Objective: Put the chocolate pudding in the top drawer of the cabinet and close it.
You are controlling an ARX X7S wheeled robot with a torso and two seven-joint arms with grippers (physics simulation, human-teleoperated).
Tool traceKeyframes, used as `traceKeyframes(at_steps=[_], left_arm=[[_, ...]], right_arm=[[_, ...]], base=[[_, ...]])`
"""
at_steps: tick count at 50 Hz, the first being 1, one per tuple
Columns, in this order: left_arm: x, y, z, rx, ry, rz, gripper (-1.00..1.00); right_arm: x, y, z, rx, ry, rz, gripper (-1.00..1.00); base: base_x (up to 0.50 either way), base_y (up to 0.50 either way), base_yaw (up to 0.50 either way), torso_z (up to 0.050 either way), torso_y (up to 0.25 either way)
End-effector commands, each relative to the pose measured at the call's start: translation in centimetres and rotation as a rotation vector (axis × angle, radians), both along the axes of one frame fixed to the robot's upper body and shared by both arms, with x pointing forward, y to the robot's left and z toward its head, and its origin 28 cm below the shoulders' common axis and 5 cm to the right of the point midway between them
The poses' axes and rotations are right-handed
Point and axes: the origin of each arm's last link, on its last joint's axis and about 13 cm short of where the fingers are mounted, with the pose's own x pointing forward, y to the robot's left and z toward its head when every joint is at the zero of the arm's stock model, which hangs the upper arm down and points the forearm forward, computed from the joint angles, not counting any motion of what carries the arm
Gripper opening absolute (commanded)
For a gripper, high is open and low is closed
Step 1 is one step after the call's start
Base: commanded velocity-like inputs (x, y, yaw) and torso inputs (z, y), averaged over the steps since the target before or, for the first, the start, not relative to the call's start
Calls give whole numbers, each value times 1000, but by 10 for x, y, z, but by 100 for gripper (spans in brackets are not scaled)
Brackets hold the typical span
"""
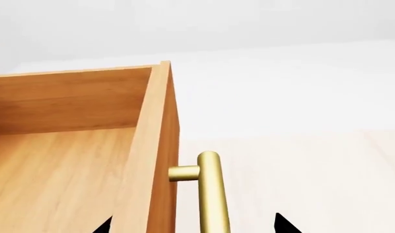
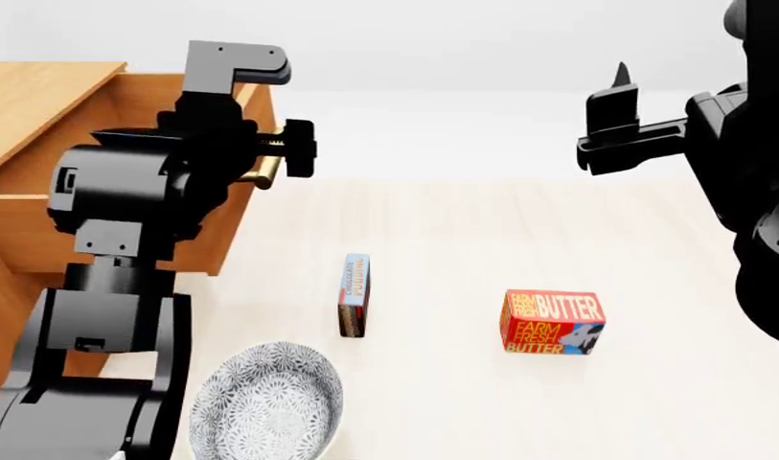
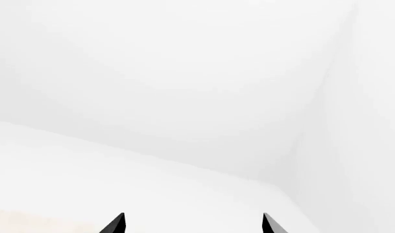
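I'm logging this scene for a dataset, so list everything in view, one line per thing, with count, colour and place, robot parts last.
cabinet: one, orange-brown wood, far left of the head view.
top drawer: one, orange-brown, pulled open, nothing visible in the part shown.
drawer handle: one, brass bar, on the drawer front.
chocolate pudding: one, thin blue, red and brown box, standing on edge mid-table.
butter box: one, red-orange, right of the pudding, apart from it.
bowl: one, grey-and-white patterned, near edge, in front of the pudding.
table: one, pale wood.
left gripper: black, open, straddling the handle.
right gripper: black, open, raised, holding nothing.
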Motion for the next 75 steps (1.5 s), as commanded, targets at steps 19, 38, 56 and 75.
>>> traceKeyframes(at_steps=[19, 38, 56, 75], left_arm=[[-11, 10, 61, -76, -100, -77, 100], [-56, -2, 134, -38, -375, -111, 100], [-86, -46, 99, -24, -368, -325, 100], [-108, -85, 39, 23, -265, -505, 100]], right_arm=[[-3, 0, 2, 1, -6, -2, 100], [-9, 0, 5, -1, -19, 1, 100], [-10, -1, 3, 3, -17, 0, 100], [-11, -2, 0, 15, -14, 0, 100]], base=[[0, 0, 2, 0, 2], [0, 0, 0, 0, 0], [0, 0, 0, 0, 0], [0, 0, 0, 0, 0]])
